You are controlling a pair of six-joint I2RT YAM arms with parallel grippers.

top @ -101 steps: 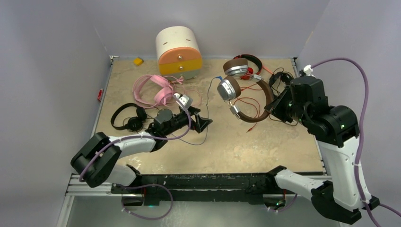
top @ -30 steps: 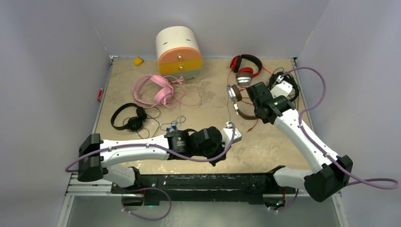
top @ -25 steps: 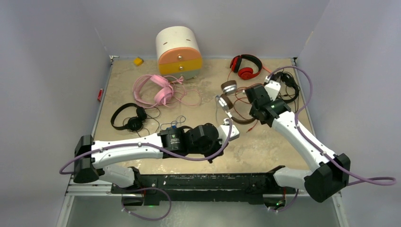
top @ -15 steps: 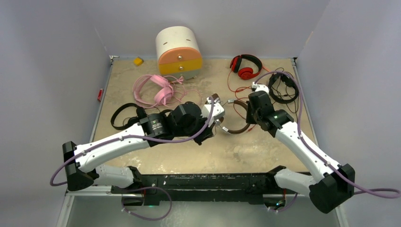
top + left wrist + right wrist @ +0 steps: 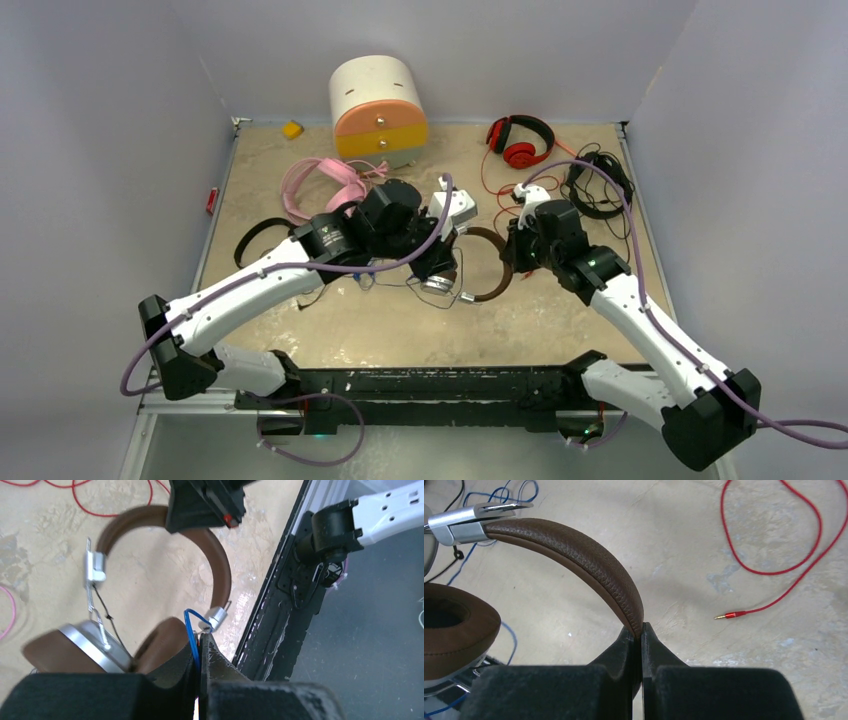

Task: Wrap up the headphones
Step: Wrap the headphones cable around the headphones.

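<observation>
Our right gripper (image 5: 641, 630) is closed tight on the band of the brown headphones (image 5: 574, 545). Our left gripper (image 5: 200, 647) pinches the blue cable (image 5: 190, 632). Next, we think, we wind it around.

A beige, mottled stone-look desk (image 5: 560, 310); plain pale grey-lilac walls (image 5: 520, 50) close it on three sides; a black rail (image 5: 440, 385) edges the near side; even light.

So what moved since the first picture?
The right gripper carried the brown headphones from the back right to the middle, pinching the headband. The left gripper swung over and pinches a thin blue cable. The pink headphones, red headphones and drawer box stayed put.
</observation>
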